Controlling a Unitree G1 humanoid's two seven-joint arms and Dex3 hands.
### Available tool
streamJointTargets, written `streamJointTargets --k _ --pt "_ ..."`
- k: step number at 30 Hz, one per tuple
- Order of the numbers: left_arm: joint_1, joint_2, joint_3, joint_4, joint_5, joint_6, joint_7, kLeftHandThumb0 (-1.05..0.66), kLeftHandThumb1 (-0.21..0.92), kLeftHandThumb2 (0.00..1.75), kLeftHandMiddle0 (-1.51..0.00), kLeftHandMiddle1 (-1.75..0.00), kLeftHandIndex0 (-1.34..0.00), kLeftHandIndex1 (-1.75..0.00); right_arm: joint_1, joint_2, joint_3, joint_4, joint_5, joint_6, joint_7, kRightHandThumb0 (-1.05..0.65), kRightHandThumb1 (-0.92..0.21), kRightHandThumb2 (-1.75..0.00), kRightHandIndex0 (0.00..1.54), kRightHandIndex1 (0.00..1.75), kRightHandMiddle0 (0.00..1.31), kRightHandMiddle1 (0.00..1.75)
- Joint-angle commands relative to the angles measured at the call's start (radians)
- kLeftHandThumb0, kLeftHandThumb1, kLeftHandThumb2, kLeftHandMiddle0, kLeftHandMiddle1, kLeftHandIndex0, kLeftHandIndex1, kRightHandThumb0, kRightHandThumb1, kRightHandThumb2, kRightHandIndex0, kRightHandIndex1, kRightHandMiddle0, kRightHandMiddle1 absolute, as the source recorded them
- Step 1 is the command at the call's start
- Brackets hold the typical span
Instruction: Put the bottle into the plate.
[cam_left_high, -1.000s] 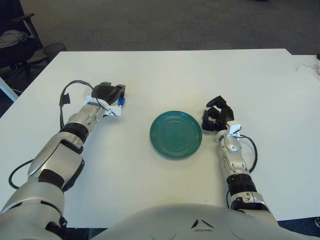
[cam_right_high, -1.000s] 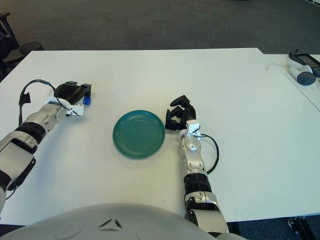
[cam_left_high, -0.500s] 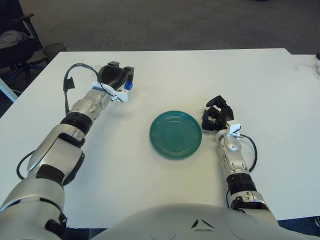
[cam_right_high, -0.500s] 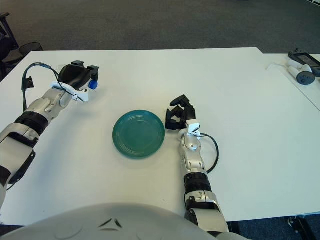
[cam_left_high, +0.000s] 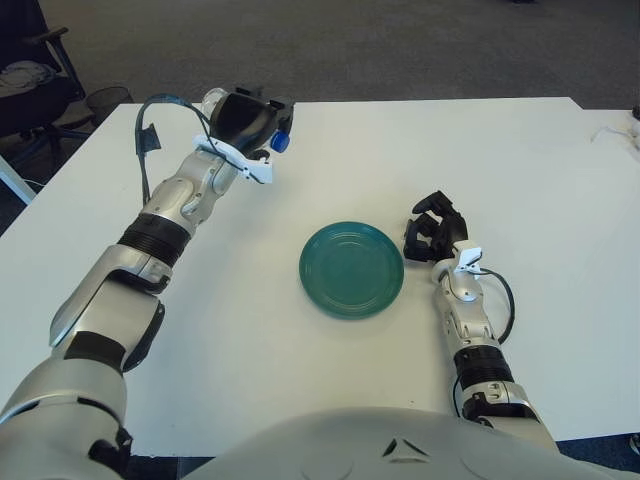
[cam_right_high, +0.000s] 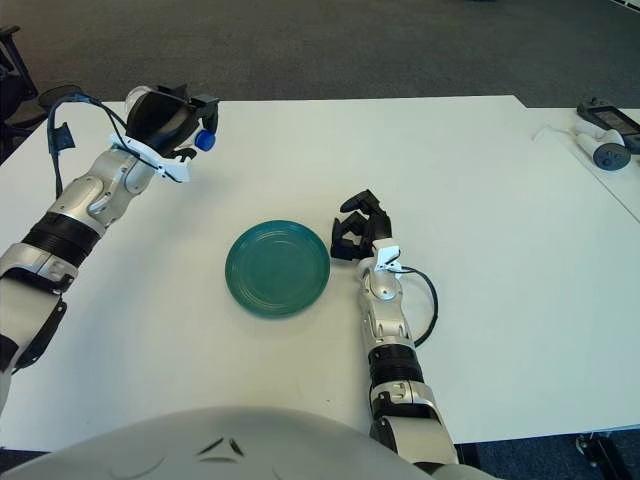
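Left robot hand (cam_left_high: 250, 120) is raised over the far-left part of the white tabletop (cam_left_high: 300, 330), fingers wrapped around the bottle (cam_right_high: 196, 135). Only the bottle's blue cap shows clearly, poking out on the right side of the hand; the body is mostly hidden inside the dark fingers, looks clear or pale, hard to tell. The bottle appears to lie roughly sideways in the grip with the cap pointing right. The hand is clear of the tabletop surface, and it shows well above the forearm line and apart from the plate. Green plate (cam_left_high: 351, 269) sits flat near the middle of the tabletop, nothing in it, well apart from the bottle, nearer and to the right of the left robot hand. Right robot hand (cam_left_high: 433, 231) shows just right of the plate, close to its rim but not touching it, dark fingers curled in and holding nothing. A black cable loops off the left wrist, and another runs along the right forearm. In the right eye view a white controller (cam_right_high: 607, 152) lies at the far right on an adjoining table surface.
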Motion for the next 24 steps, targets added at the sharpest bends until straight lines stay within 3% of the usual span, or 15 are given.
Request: streamJointTargets --k 1,5,11,21,24 --pt "0.013 -0.001 0.007 -0.041 0.019 -0.005 -0.005 0.0 -0.05 1.73 -0.88 -1.75 -0.68 -1.72 0.063 -0.001 -0.015 0.081 0.02 0.076 -0.002 0.0 -0.14 -1.49 0.79 1.63 0.51 1.75" --pt "0.028 -0.024 -0.004 -0.139 0.033 -0.005 -0.03 0.0 -0.04 1.73 -0.88 -1.75 -0.66 -1.73 0.065 0.001 -0.015 0.076 0.02 0.08 -0.003 0.0 -0.15 -1.49 0.78 1.65 0.51 1.75" --pt "0.05 -0.043 0.002 -0.233 -0.002 -0.071 -0.074 0.0 -0.02 1.7 -0.86 -1.75 -0.63 -1.74 0.069 0.005 -0.014 0.063 0.014 0.092 -0.014 0.0 -0.15 -1.48 0.78 1.64 0.5 1.75" --pt "0.189 -0.091 -0.04 -0.38 -0.012 -0.212 -0.101 0.0 0.04 1.64 -0.82 -1.75 -0.59 -1.75 0.074 0.004 -0.008 0.055 0.008 0.096 -0.024 0.0 -0.15 -1.48 0.79 1.62 0.51 1.75" --pt "0.198 -0.101 -0.059 -0.378 -0.012 -0.259 -0.117 0.0 0.07 1.61 -0.79 -1.75 -0.56 -1.75 0.068 0.003 -0.01 0.068 0.011 0.093 -0.024 0.0 -0.15 -1.48 0.79 1.62 0.51 1.75"
